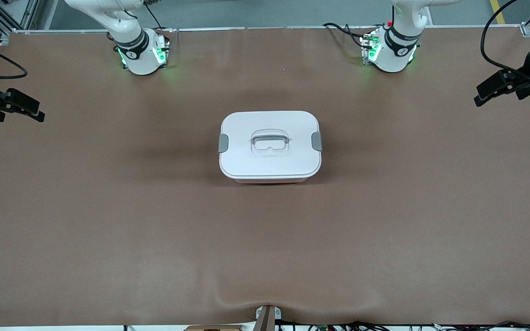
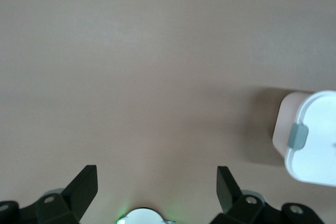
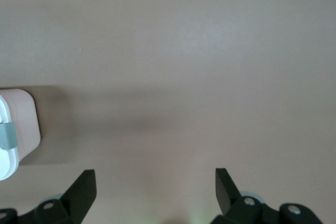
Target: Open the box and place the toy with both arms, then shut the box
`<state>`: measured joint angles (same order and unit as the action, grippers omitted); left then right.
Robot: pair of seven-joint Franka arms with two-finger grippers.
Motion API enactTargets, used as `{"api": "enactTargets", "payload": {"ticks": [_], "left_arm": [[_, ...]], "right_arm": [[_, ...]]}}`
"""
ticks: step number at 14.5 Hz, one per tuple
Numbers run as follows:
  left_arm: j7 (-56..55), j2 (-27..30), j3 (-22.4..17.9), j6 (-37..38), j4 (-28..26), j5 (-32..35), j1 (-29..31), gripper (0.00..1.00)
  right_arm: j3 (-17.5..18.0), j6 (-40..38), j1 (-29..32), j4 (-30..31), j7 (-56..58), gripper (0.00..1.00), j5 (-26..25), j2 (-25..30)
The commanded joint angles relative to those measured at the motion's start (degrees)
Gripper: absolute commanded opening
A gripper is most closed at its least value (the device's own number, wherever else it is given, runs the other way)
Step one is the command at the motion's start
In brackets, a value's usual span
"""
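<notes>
The box (image 1: 270, 147) sits in the middle of the brown counter (image 1: 108, 220), white lid on and both grey clips down. The left tool (image 2: 157, 190) hangs over the counter's left-arm end, fingers spread wide, empty. The right tool (image 3: 156, 190) hangs over the right-arm end, spread and empty too.

2 white arms (image 1: 129, 32) with black joint bands and green-lit bases. Black cables trail from each. The left gripper (image 2: 157, 187) and right gripper (image 3: 156, 187) are black with wedge-shaped fingers.
</notes>
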<state>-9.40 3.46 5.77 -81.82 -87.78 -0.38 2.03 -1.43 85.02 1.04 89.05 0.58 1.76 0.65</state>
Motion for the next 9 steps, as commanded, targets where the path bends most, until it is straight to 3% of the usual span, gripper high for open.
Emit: {"api": "enactTargets", "payload": {"ticks": [1, 9], "left_arm": [[3.68, 1.63, -2.07, 0.17, -1.43, -0.59, -1.06, 1.00], [3.16, 3.04, -2.52, -0.62, -2.57, -0.15, -2.81, 1.00]], "right_arm": [[0.20, -0.38, 0.11, -1.16, -0.58, 1.00, 0.00, -0.56], [0.20, -0.38, 0.11, -1.07, -0.58, 1.00, 0.00, -0.56]]}}
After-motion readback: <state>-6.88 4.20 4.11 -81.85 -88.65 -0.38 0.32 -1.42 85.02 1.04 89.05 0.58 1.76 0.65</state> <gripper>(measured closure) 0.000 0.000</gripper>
